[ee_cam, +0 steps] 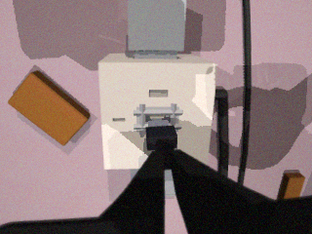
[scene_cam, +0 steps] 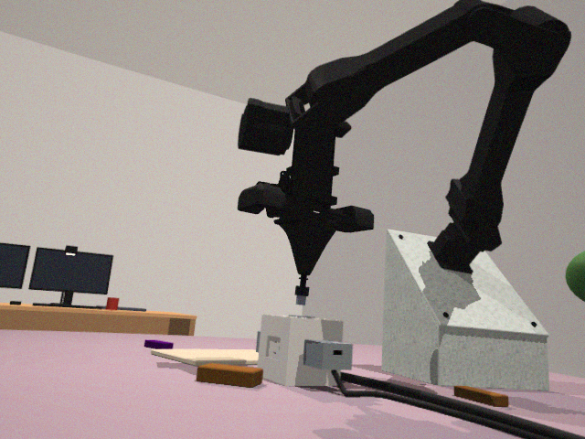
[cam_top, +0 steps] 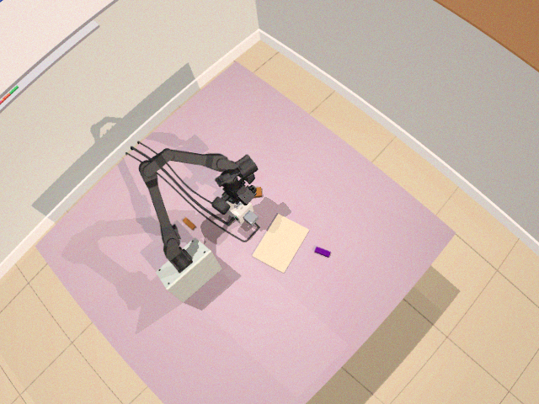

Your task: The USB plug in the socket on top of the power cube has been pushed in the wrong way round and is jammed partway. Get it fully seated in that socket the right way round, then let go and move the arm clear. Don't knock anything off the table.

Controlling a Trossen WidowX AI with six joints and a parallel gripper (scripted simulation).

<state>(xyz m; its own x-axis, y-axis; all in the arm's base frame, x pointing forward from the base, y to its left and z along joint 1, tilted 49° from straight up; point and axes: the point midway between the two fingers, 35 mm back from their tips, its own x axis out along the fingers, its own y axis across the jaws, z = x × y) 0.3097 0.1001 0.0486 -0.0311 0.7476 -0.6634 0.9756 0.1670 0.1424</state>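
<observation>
The white power cube stands upright on the pink table top. Its top socket has a pale raised guide frame. My gripper is shut on the USB plug's black body, pointing down over the cube. The USB plug is upright, its body clear above the cube's top. Its metal end shows below the body, and a pale stretch runs down towards the cube. In the wrist view the metal end overlaps the guide's near side. Whether the tip is inside the socket, and which way round, I cannot tell.
Grey blocks stick out from the cube's sides. Dark cables run beside it. An orange block lies close by. A cream board, a purple block and a sloped pale box stand farther off.
</observation>
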